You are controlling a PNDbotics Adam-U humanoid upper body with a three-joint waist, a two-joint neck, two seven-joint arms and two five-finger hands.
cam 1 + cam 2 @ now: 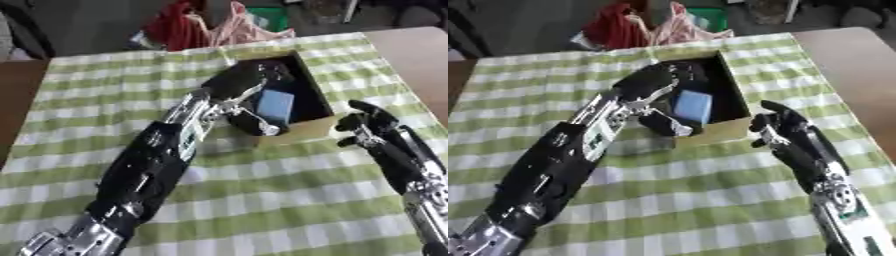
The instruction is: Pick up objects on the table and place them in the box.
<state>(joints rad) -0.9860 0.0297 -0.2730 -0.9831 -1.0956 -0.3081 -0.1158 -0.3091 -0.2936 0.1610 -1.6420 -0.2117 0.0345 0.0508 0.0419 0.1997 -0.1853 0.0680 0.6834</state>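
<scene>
My left hand [249, 77] is reached over the cardboard box [306, 131], which sits at about 1 o'clock from the centre of the checked counter [262, 200]. Fingers [278, 72] curl down inside the box opening, thumb [255, 122] hanging toward the near wall. The light blue block [275, 106] lies inside the box, just at 5 o'clock of my palm, in the gap between thumb and fingers. I can't tell if anything touches it; it looks let go, so I call the left hand released, though that's a judgement. The block's long axis runs roughly 12 to 6, along the box.

My right hand [785, 131] stands idle at 3 o'clock of the box, just beside its near right corner, fingers relaxed and holding nothing.

The left hand is the nearer one to the block by far. I see no other loose things on the cloth, so I judge the placing nearly done; next I'd lift the left arm straight back toward 7 o'clock, minding the box's near wall.
</scene>
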